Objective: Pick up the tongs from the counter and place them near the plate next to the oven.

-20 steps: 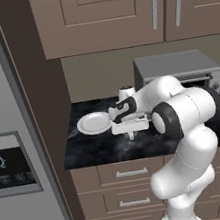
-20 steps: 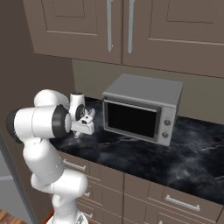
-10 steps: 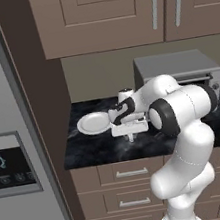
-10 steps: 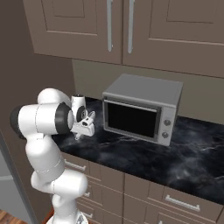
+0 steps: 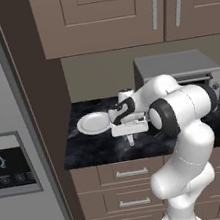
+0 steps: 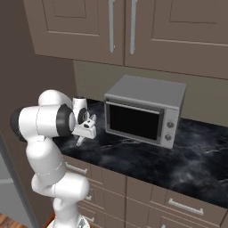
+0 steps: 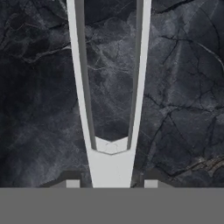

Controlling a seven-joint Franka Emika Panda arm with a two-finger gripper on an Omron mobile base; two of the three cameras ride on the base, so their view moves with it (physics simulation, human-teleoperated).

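The tongs (image 7: 110,131) lie lengthwise between the fingers (image 7: 73,183), hinge end nearest the hand, over the black table (image 5: 96,150) near its left end, just right of the plate (image 5: 94,123). Whether the fingers grasp them, I cannot tell. The oven (image 6: 144,110) stands behind to the right.

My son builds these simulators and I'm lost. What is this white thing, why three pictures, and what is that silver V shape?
The white thing is a robot arm on a base that can drive, in a rendered kitchen. Two pictures come from cameras on the base, behind the arm to its left and right. The third comes from a camera on the hand, looking down along the gripper at the black counter. The silver V is a pair of tongs, with the joined end between the gripper's finger tips. I cannot tell whether it is gripped or just let go. Also on the counter are a white plate and a silver oven.
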